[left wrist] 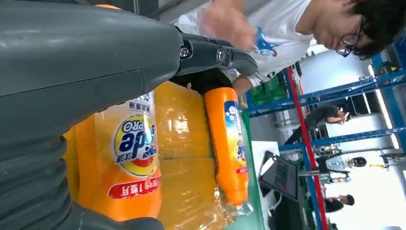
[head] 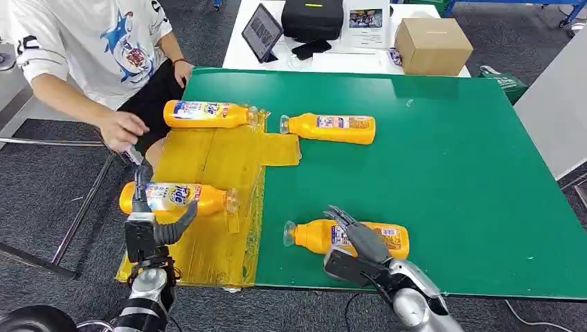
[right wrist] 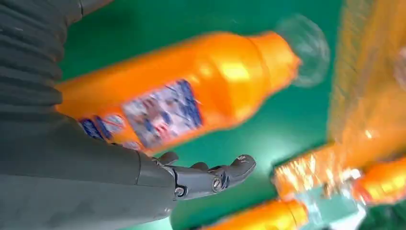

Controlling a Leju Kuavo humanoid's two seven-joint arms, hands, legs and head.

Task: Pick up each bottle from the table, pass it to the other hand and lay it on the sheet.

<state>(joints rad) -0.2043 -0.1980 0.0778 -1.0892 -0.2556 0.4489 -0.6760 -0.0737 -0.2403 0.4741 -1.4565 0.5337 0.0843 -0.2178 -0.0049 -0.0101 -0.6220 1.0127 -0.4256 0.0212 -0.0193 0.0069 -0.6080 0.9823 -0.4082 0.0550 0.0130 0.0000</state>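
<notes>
Head view first: green table (head: 450, 173) with a yellow sheet (head: 214, 159) along its left edge; two orange bottles lie on the sheet, the far sheet bottle (head: 206, 114) near the table's far left corner and the near sheet bottle (head: 176, 198) toward the near left corner; the left hand (head: 149, 225) sits right at that near one with fingers apart, can't tell if it's touching or gripping; a third bottle (head: 332, 128) lies on bare green just beside the sheet's far end; the front bottle (head: 349, 237) lies by the near edge, and the right hand (head: 360, 238) is over it, fingers spread, not wrapped around it; a person (head: 104, 48) sits off the far left corner.

Left wrist view: the labelled bottle (left wrist: 124, 163) fills the space right beside the left hand (left wrist: 95, 57); grip unclear.

Right wrist view: blurry; the right hand (right wrist: 143, 177) is wide open next to the bottle (right wrist: 182, 96) on green.
</notes>
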